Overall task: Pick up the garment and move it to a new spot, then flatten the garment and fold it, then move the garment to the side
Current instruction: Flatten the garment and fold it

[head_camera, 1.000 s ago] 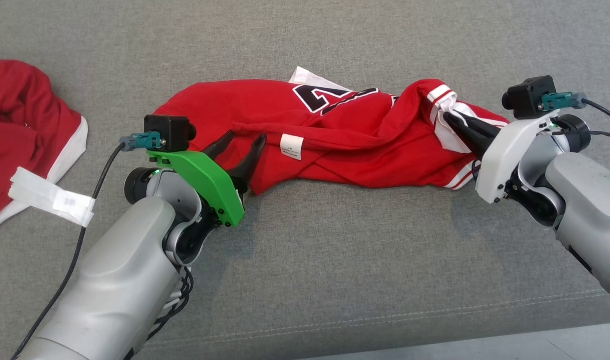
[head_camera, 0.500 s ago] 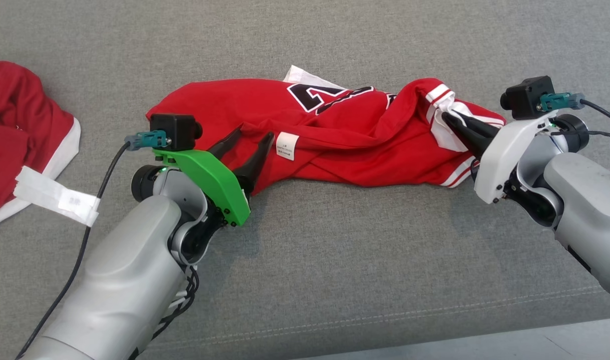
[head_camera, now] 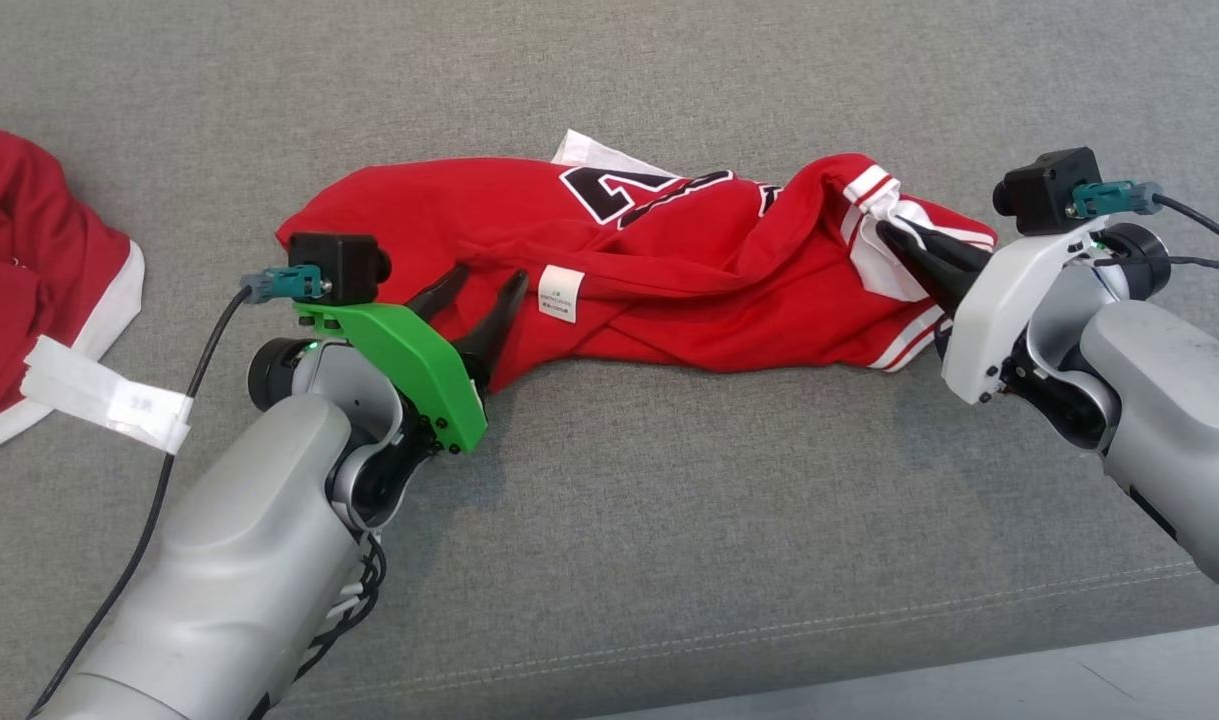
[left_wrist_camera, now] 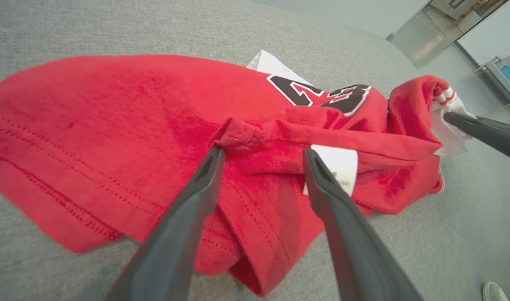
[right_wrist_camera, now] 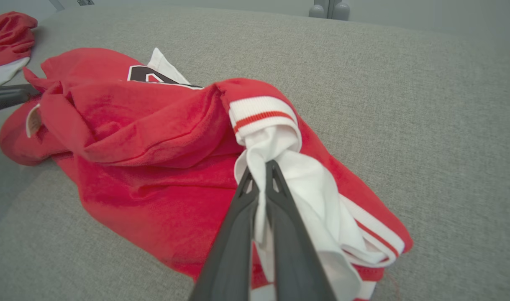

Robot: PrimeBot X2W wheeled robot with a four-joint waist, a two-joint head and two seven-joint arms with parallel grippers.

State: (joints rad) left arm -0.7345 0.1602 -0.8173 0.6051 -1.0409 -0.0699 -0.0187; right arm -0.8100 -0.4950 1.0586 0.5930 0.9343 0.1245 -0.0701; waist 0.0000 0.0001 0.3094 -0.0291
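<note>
The garment [head_camera: 649, 270] is a red jersey with black numerals and white trim, lying crumpled across the grey cushion. My left gripper [head_camera: 487, 276] is open over its left hem. In the left wrist view that gripper [left_wrist_camera: 263, 154] straddles a raised red fold of the garment [left_wrist_camera: 112, 108], next to a white label [left_wrist_camera: 336, 167]. My right gripper [head_camera: 887, 230] is shut on the white striped sleeve end at the garment's right. In the right wrist view that gripper [right_wrist_camera: 261, 167] pinches bunched white cloth of the garment [right_wrist_camera: 154, 125].
A second red garment [head_camera: 29, 260] with a white hem lies at the far left. The grey cushion [head_camera: 669, 500] stretches wide in front, ending at a seam [head_camera: 769, 625] near the bottom edge.
The whole picture has shifted a little left, so the camera moved. My left gripper's fingers now sit closer to the white label. The right gripper still holds the sleeve.
</note>
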